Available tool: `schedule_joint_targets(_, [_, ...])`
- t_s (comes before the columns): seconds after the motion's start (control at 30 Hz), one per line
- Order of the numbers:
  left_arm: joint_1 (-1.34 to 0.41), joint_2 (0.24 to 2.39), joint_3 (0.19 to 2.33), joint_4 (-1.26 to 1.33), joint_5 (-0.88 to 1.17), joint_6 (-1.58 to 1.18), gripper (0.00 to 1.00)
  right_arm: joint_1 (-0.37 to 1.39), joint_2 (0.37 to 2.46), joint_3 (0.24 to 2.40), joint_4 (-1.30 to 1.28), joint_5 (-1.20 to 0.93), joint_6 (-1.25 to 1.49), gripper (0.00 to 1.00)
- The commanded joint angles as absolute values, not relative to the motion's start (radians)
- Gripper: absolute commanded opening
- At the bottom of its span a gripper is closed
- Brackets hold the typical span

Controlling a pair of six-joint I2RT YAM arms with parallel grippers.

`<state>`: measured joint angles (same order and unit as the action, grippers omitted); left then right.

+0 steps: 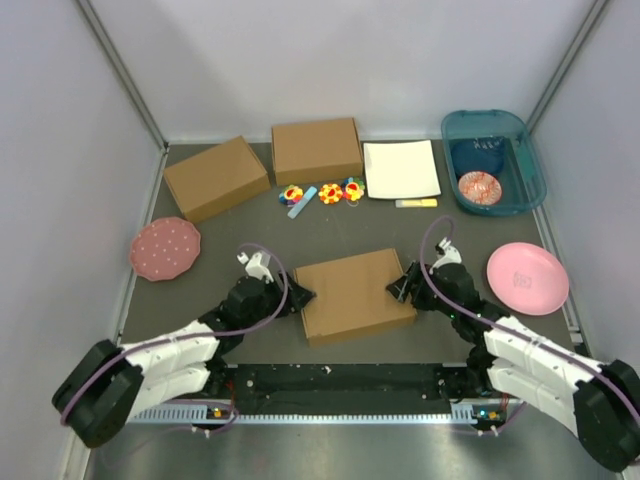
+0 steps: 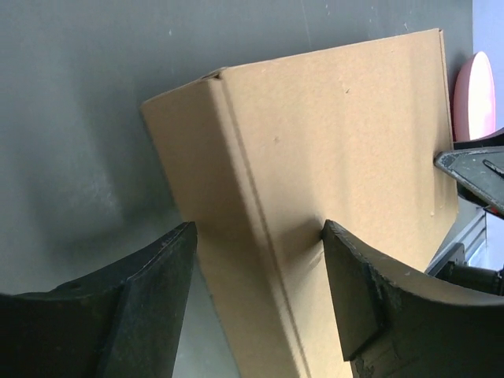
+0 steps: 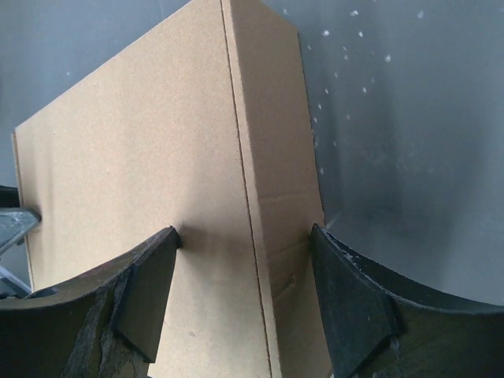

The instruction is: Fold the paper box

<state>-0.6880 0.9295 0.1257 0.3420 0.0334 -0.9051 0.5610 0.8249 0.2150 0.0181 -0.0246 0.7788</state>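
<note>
Symmetrically, left tool (image 1: 298, 297) and right tool (image 1: 397, 288), both unclenched, straddle opposite paper box (image 1: 352, 297) edges.

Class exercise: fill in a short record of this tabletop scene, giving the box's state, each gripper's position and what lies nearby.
Task object: plain brown corrugated-cardboard paper box, closed, lying flat, centre
Left gripper: jaws apart, astride the box's left edge
Right gripper: jaws apart, astride its right edge
Behind: two other brown cardboard boxes, white rectangular sheet
Sides: pink round plates
</note>
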Motion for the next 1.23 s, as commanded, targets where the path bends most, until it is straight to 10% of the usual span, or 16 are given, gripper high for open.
schedule_joint_targets(0.0, [-0.661, 1.080, 0.196, 0.483, 0.015, -0.887, 0.69, 0.568, 0.972, 0.198, 0.205, -0.075, 0.828, 0.66])
schedule_joint_targets(0.4, [-0.540, 1.347, 0.483, 0.439, 0.097, -0.783, 0.66, 0.538, 1.186, 0.273, 0.356, -0.051, 0.841, 0.63])
schedule_joint_targets(0.73, [-0.540, 0.984, 0.568, 0.005, -0.156, -0.601, 0.81, 0.508, 0.792, 0.504, -0.225, 0.182, 0.689, 0.80])
schedule_joint_targets(0.83, [-0.540, 0.879, 0.545, -0.095, -0.273, -0.646, 0.82, 0.508, 0.689, 0.546, -0.284, 0.245, 0.657, 0.99])
schedule_joint_targets(1.2, [-0.538, 0.801, 0.551, -0.316, -0.397, -0.795, 0.81, 0.518, 0.621, 0.537, -0.314, 0.242, 0.670, 0.99])
